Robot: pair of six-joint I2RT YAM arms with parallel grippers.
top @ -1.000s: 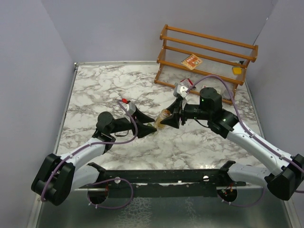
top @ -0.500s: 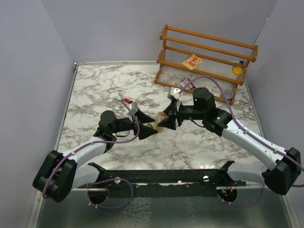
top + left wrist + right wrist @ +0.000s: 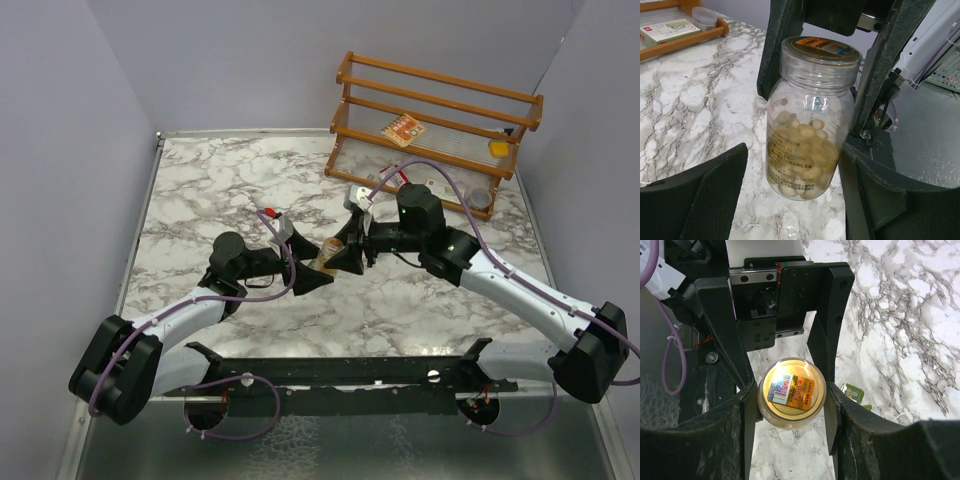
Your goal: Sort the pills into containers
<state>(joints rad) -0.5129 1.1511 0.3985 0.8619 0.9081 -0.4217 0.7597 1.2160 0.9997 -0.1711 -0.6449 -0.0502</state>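
Observation:
A clear bottle point(image 3: 810, 120) with a gold-labelled lid point(image 3: 791, 392) hangs well above the marble, half full of pale yellow pills point(image 3: 805, 155). My right gripper point(image 3: 791, 407) is shut on the bottle's neck from the right, a finger on each side. My left gripper point(image 3: 792, 170) is open, and its fingers point(image 3: 705, 195) stand to both sides of the bottle's lower body with gaps showing. In the top view both grippers meet mid-table, the left point(image 3: 312, 272) and the right point(image 3: 345, 252). A corner of the olive-green containers point(image 3: 852, 391) peeks out on the table beside the right finger.
A wooden rack point(image 3: 440, 120) stands at the back right, holding a red-and-white carton point(image 3: 402, 130) and a yellow block point(image 3: 498, 149). A small clear jar point(image 3: 481, 199) sits at its near end. Grey walls enclose the marble table point(image 3: 220, 190).
My left gripper's jaws have spread wider around the bottle. My right arm has carried the bottle a little left and away from the bases, and the left gripper has stayed nearly in place.

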